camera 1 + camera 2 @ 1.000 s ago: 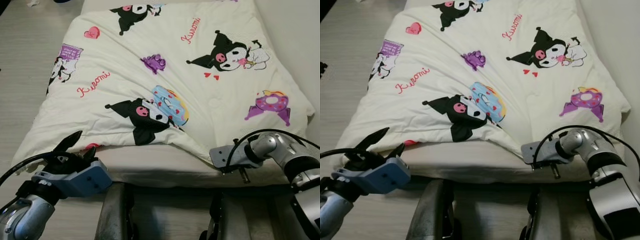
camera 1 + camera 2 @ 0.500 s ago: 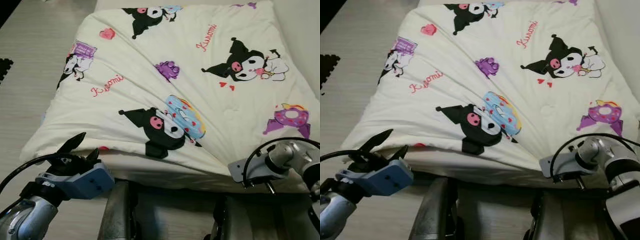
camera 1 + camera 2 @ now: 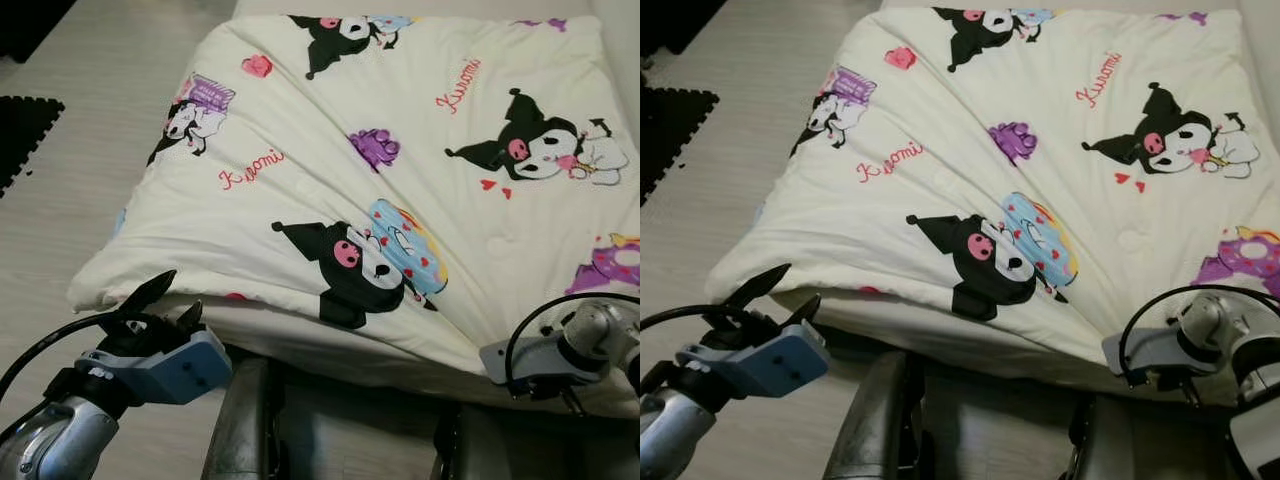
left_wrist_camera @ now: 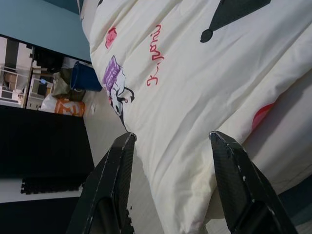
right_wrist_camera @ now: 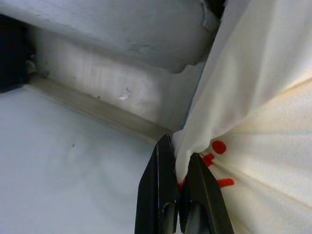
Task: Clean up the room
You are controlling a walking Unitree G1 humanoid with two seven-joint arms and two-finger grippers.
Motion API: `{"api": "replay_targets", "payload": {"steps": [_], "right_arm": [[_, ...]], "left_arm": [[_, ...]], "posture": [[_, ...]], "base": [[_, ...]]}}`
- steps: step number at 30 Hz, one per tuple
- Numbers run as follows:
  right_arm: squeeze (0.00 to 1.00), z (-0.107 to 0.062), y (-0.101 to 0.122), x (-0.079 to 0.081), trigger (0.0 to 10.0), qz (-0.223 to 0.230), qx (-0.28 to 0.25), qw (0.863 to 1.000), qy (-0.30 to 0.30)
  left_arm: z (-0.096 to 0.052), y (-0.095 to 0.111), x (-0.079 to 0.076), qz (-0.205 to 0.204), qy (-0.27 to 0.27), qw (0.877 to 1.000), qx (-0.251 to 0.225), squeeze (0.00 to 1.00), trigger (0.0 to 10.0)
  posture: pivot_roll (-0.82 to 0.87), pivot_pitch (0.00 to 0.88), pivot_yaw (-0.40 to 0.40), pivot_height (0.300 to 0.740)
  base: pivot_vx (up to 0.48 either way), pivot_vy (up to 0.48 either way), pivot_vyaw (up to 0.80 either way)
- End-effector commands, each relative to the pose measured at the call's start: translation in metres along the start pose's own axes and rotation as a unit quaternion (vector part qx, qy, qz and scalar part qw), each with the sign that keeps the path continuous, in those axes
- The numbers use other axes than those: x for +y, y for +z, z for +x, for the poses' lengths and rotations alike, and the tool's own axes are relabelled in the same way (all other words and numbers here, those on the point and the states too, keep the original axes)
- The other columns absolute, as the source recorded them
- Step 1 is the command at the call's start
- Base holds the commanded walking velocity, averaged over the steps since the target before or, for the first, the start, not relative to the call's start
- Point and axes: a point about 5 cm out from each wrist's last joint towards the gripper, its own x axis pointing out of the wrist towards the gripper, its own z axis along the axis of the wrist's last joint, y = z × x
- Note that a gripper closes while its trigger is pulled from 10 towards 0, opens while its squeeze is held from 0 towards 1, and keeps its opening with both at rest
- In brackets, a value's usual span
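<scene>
A cream comforter [image 3: 400,180] printed with black cartoon characters, purple shapes, pink hearts and red script covers most of the frame, spread over a bed from the top edge down past the middle. Its folds fan out from the lower right, where the fabric is gathered to a point. Under its near edge a strip of pale mattress [image 3: 300,335] shows across the lower middle. Light wood-look floor [image 3: 70,180] fills the left side, and a black foam mat [image 3: 25,130] sits at the upper left edge.

The right gripper [image 5: 181,180] is at the lower right of the head view, its silver arm coming in from the right edge with a black cable looped above it. In the right wrist view its two black fingers [image 5: 158,195] are clenched on a pinch of the comforter's edge (the cloth bunches right between them, with small red marks beside the pinch).

The left gripper [image 3: 160,305] is at the lower left, on a blue housing, just short of the comforter's near left corner. Its fingers [image 4: 114,175] are spread apart with nothing between them; in the left wrist view the comforter's rounded edge lies beyond the gap, and a blue object and an orange bag sit far back in the room.
</scene>
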Motion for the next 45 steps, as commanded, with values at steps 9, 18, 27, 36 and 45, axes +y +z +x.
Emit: {"api": "replay_targets", "payload": {"steps": [9, 18, 27, 36, 45], "right_arm": [[1.0, 0.03, -0.027, 0.035, 10.0, 0.089, 0.025, 0.994, 0.054], [0.0, 0.019, -0.012, 0.021, 10.0, 0.107, -0.045, 0.992, 0.045], [0.0, -0.029, 0.032, -0.015, 10.0, 0.095, -0.28, 0.955, 0.029], [0.0, -0.084, 0.063, -0.034, 10.0, 0.065, -0.44, 0.895, -0.045], [0.0, -0.133, 0.047, -0.075, 10.0, 0.213, -0.541, 0.759, -0.294]], "left_arm": [[-0.002, 0.001, -0.002, 0.0, -0.012, 1.0, -0.002, 0.0, 10.0], [-0.002, 0.002, -0.004, -0.002, -0.011, 1.0, -0.005, 0.0, 10.0], [-0.002, 0.004, -0.006, -0.011, -0.013, 1.0, -0.011, 0.0, 10.0], [-0.003, 0.008, -0.011, -0.023, -0.022, 0.999, -0.02, 0.0, 10.0], [-0.002, 0.007, -0.011, -0.035, -0.016, 0.999, -0.021, 0.0, 10.0]], "posture": [[0.3, 0.467, 0.046, 0.522], [0.29, 0.465, 0.047, 0.522], [0.29, 0.46, 0.049, 0.522], [0.29, 0.46, 0.05, 0.522], [0.27, 0.459, 0.053, 0.522]], "base": [[0.0, 0.0, 0.0], [0.0, 0.0, 0.0], [0.0, 0.0, 0.0], [0.0, 0.0, 0.0], [0.0, 0.0, 0.0]]}}
